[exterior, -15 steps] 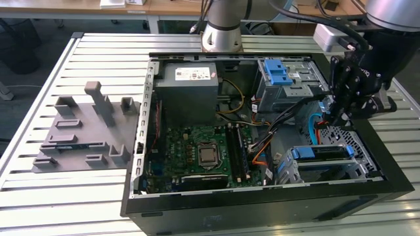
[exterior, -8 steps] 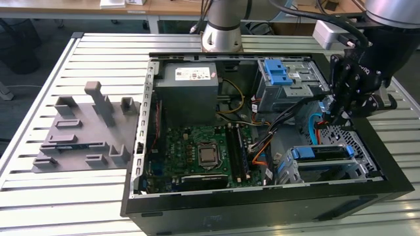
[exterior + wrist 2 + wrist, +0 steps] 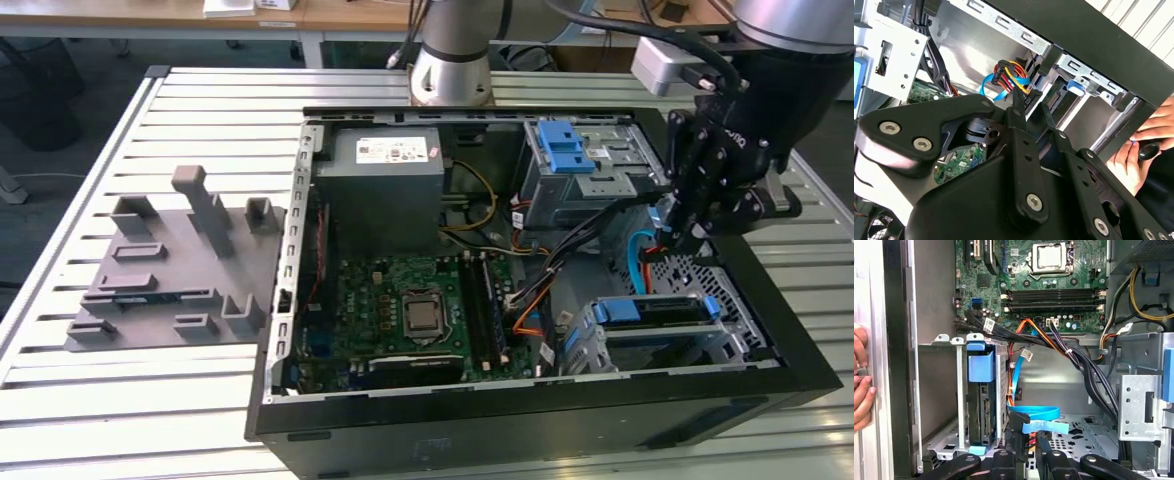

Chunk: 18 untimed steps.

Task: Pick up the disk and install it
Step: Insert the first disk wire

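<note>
The disk [image 3: 654, 312] sits upright in the metal drive cage [image 3: 727, 345] at the front corner of the open computer case, on the exterior view's right. In the first wrist view the disk [image 3: 985, 410] shows edge-on in the cage, with a blue rail tab [image 3: 980, 367] on its end. My gripper [image 3: 678, 238] hangs inside the case just behind that cage. In both wrist views its black fingers [image 3: 1004, 460] close around a black cable connector [image 3: 1020, 437] with a blue flat cable and coloured wires [image 3: 1011, 82].
A thick black cable bundle [image 3: 1089, 375] runs close by the gripper. The motherboard [image 3: 414, 310], power supply [image 3: 387, 190] and an upper cage with a blue clip [image 3: 567, 150] lie inside the case. A grey fixture [image 3: 174, 270] stands on the table. A hand [image 3: 860, 385] shows beyond the case edge.
</note>
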### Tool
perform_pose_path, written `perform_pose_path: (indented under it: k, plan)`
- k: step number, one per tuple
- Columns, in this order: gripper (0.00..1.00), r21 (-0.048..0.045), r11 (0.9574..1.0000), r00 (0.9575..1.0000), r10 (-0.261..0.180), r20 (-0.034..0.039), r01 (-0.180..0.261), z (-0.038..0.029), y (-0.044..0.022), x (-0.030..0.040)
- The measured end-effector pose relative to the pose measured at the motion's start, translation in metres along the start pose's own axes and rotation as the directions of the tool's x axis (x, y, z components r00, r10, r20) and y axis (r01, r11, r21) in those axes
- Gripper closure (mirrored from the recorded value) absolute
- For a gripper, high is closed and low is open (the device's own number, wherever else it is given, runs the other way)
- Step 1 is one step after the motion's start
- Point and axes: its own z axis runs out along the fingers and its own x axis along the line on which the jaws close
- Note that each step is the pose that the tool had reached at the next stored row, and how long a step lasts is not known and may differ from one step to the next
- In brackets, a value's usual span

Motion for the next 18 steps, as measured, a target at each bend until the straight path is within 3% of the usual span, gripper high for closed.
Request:
perform_pose_path:
  k: [2, 4, 8, 12, 13, 15, 16, 18]
  plan:
    - [0.70, 0.0002, 1.0000, 1.0000, 0.000, -0.0047, 0.000, 0.0013, 0.0001, -0.0002]
    - [0.70, 0.0008, 1.0000, 0.9995, -0.002, -0.0311, 0.002, 0.0028, 0.0002, -0.0004]
    - [0.70, 0.0010, 1.0000, 0.9990, -0.002, -0.0442, 0.002, 0.0029, 0.0002, -0.0004]
    - [0.78, 0.0010, 1.0000, 0.9989, -0.002, -0.0463, 0.003, 0.0028, 0.0002, -0.0004]
    - [0.84, 0.0010, 1.0000, 0.9989, -0.002, -0.0462, 0.003, 0.0028, 0.0002, -0.0004]
    - [0.84, 0.0010, 1.0000, 0.9990, -0.002, -0.0455, 0.002, 0.0029, 0.0002, -0.0005]
    - [0.84, 0.0010, 1.0000, 0.9993, -0.002, -0.0383, 0.002, 0.0029, 0.0002, -0.0005]
    - [0.84, 0.0005, 1.0000, 1.0000, 0.000, -0.0014, 0.000, 0.0029, 0.0003, -0.0004]
